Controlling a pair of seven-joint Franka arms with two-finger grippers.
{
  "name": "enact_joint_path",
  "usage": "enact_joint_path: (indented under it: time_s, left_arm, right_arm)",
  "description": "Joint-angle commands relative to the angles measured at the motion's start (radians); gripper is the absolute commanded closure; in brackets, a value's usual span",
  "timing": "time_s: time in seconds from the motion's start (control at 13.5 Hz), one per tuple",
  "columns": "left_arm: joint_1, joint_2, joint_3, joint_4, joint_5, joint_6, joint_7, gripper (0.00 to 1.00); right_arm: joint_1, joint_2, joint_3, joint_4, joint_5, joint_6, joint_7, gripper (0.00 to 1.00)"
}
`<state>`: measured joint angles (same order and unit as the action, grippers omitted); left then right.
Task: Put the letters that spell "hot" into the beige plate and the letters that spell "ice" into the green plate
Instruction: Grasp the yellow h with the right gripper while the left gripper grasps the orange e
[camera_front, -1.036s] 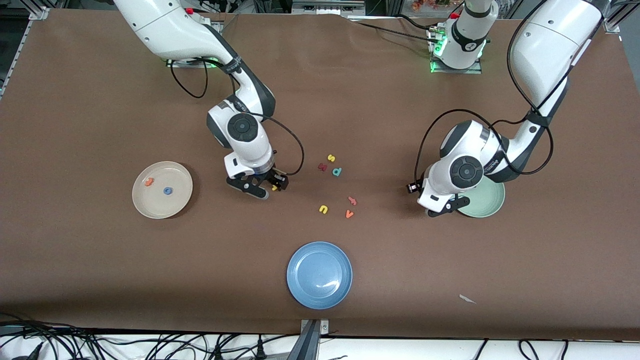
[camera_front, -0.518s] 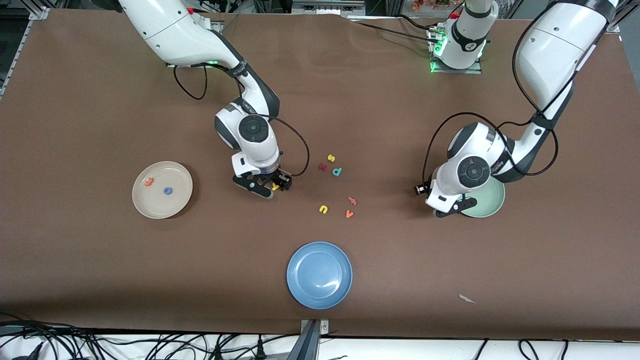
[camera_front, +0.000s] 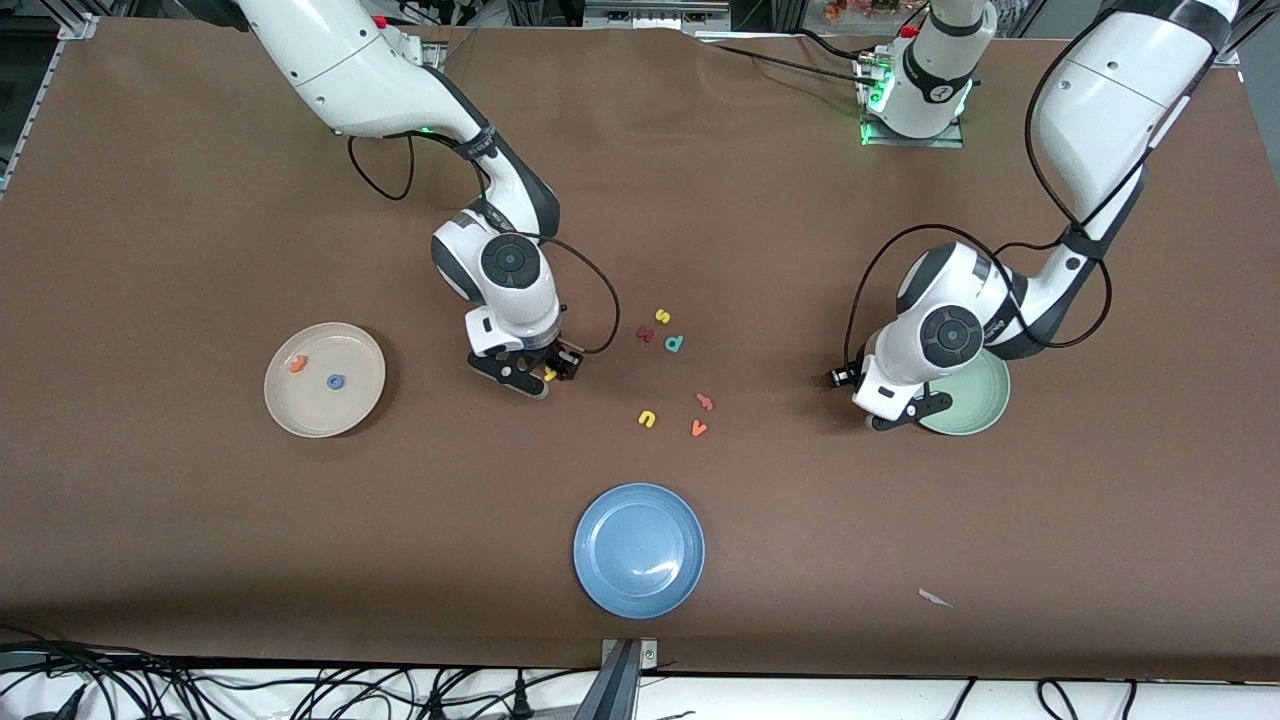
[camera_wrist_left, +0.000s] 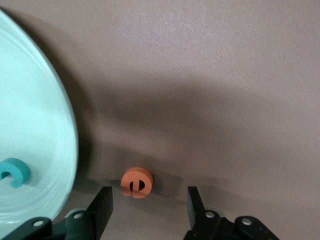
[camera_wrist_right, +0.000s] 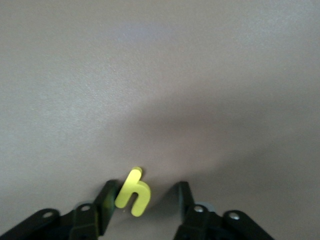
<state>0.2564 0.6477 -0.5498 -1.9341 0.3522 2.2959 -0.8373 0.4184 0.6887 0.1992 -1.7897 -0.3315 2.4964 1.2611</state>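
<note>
brown table (camera_front: 200, 520), cables along front edge (camera_front: 300, 690)

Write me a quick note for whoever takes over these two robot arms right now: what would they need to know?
Right hand: open, down around the yellow h, not yet gripped.
Left hand: open, astride the orange e, which lies just outside the green plate.
Done: orange t and blue o in the beige plate; teal c in the green plate.
Left: h to beige, e to green. The dark red i is not visible; check under the left arm.
</note>
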Motion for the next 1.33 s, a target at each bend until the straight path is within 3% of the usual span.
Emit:
enact_joint_path:
  time_s: [0.0,0.37,0.67,0.89,1.04,1.26]
  left_arm:
    - [0.03,-0.02,-0.007,-0.043,0.051,0.042,0.009,0.31]
    - [0.032,-0.02,-0.007,-0.055,0.057,0.054,0.009,0.32]
    - [0.032,-0.02,-0.007,-0.055,0.057,0.056,0.009,0.57]
    - [0.034,-0.02,-0.007,-0.054,0.056,0.056,0.009,0.77]
    - [0.034,-0.02,-0.007,-0.054,0.056,0.054,0.007,0.85]
    - [0.032,-0.02,-0.009,-0.045,0.056,0.042,0.004,0.88]
  right_arm:
    - [0.008,0.015,-0.003,0.023,-0.026,-0.011,0.032,0.49]
    - [0.008,0.014,-0.003,0.03,-0.026,-0.013,0.032,0.71]
    - [0.008,0.014,-0.004,0.03,-0.028,-0.013,0.029,0.92]
    - [0.007,-0.018,-0.007,0.027,-0.032,-0.028,0.008,0.92]
    - [-0.009,-0.063,-0.007,0.026,-0.028,-0.095,-0.046,0.92]
    - [-0.073,-0.154,-0.006,-0.009,-0.017,-0.181,-0.165,0.91]
